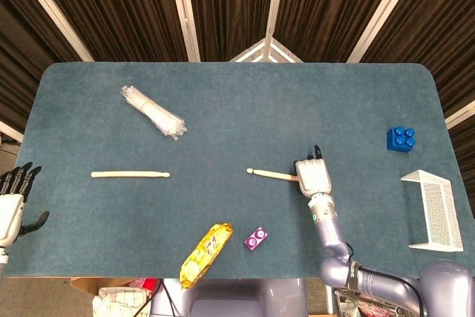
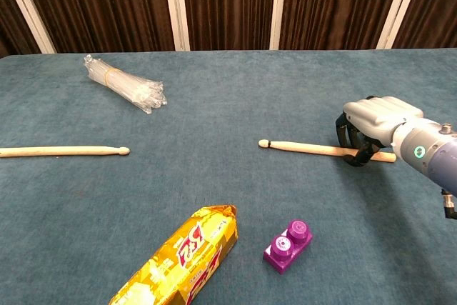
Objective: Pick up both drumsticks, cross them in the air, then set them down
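The worktop (image 1: 245,102) is wide and felted, and my two sticks lie well apart on it, so the biggest risk I see is reach: the left drumstick (image 1: 130,175) sits untouched toward the left side while my left hand (image 1: 13,202) hangs at the worktop's left edge, fingers spread and holding nothing.

My right hand (image 2: 377,128) is down over the butt end of the right drumstick (image 2: 307,148), fingers curled around it from above. In the chest view the stick lies flat on the felt, and I cannot tell whether the fingertips are truly under it. If I lift now with a shallow hold, I judge the round shaft may roll out or pivot, since nearly all its length sticks out to one side.

A swinging tip could clip the purple block (image 2: 288,246) or the yellow snack packet (image 2: 187,258) nearby. The bundle of clear straws (image 2: 125,83) is far enough off to matter little.
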`<state>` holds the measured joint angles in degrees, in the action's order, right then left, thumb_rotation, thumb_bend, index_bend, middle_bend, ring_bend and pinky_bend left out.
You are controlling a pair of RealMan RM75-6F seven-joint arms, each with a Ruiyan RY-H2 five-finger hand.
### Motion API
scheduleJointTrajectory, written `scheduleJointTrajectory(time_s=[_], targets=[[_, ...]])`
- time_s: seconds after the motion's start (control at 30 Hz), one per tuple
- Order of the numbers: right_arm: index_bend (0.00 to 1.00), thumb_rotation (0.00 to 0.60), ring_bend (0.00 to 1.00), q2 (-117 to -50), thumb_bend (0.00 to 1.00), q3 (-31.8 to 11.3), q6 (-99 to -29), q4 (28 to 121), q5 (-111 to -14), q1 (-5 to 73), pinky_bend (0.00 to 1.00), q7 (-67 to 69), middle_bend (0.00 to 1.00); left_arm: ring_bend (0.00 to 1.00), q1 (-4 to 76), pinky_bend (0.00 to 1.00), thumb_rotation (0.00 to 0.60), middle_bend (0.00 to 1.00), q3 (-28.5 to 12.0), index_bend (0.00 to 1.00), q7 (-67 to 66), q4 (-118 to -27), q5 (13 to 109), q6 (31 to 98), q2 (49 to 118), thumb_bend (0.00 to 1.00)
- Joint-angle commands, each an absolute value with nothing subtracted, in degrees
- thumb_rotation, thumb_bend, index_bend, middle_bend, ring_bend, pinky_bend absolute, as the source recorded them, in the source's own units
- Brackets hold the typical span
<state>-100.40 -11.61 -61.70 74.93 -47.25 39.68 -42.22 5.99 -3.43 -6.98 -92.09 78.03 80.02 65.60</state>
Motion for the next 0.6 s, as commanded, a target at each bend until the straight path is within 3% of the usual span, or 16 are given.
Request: scheduleJointTrajectory(time_s=[0.03,0.27,0.6], targets=[[0.61,0.6,0.34,-100.22,0.42,-11.61,-61.78,75.28,-47.52,39.75,0.0,-42.15,0.59,0.0,6.01,0.0,0.6,0.0,-3.42,0.09,-6.89,-92.07,78.05,79.99,65.6,0.39],[0.69,0.6,0.39,-99.43,0.45,-11.02,-61.0,76.25,-48.36,39.76,0.0,-41.48,0.65,0.0,5.96,0.0,0.6,0.0,-3.38,0.09,-6.66,-92.04,78.16,80.11,65.5,0.39],[0.71,0.6,0.41,-97.56,0.46,-10.48,-60.33,77.53,-53.23,39.34,0.0,-36.19,0.66,0.0,5.95,0.0,0.6,0.0,-3.42,0.09,-6.42,-91.9,77.97,80.05,65.46,0.39]])
